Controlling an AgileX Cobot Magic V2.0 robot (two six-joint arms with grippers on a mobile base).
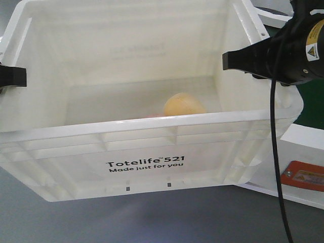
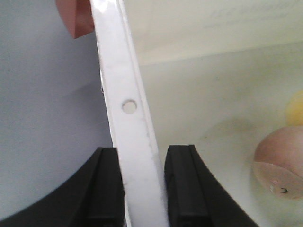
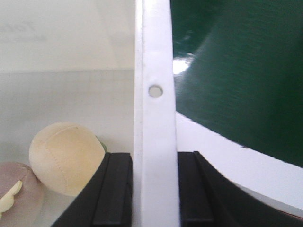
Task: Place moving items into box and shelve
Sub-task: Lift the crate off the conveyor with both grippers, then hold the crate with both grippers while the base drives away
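Both loaded: yellow-orange fruit [image 1: 185,105], pinkish fruit [image 2: 279,161] inside white crate [image 1: 147,162]; left end effector [image 2: 144,187], right end effector [image 3: 155,189] clamp rim; shelving remains.

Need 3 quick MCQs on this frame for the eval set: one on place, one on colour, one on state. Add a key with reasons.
1. Where are the yellow-orange item and the pinkish item?
A. on the table beside the crate
B. inside the white crate
C. held in the pincers

2. What colour is the print on the crate's front wall?
A. black
B. red
C. blue

3. How do the left pincer and the right pincer stand?
A. both open, clear of the crate
B. one shut on a fruit
C. each shut on a side rim of the crate

Key:
1 B: both wrist views show the items lying on the crate floor.
2 A: "Totelife 521" reads black on white.
3 C: in each wrist view the rim sits clamped inside the pincer.
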